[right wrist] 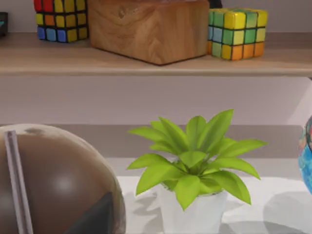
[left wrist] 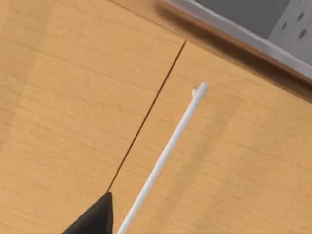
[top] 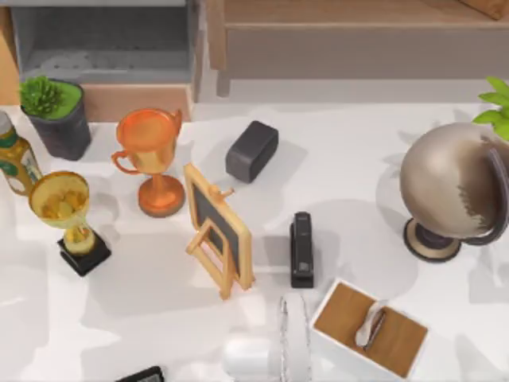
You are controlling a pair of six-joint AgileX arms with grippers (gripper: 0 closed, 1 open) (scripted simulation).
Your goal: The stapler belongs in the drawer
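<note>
The stapler point(top: 301, 248), slim and black, lies flat on the white table right of centre, between a small easel chalkboard point(top: 219, 231) and a tissue box point(top: 370, 326). The drawer point(top: 103, 44) stands open at the back left, its grey floor bare and its tan front panel point(top: 135, 102) facing the table. In the left wrist view a dark part of my left gripper point(left wrist: 92, 222) sits before the drawer's wooden front point(left wrist: 234, 161) and its white bar handle point(left wrist: 165, 156). A dark part of my right gripper point(right wrist: 95, 217) shows beside the globe point(right wrist: 53, 185).
A dark-grey rounded block point(top: 251, 150) lies behind the stapler. An orange trophy point(top: 151, 159), a gold trophy point(top: 67, 215), a potted plant point(top: 56, 115) and a bottle point(top: 16, 159) crowd the left. The globe point(top: 453, 187) stands at the right. A wooden shelf point(top: 358, 32) runs along the back right.
</note>
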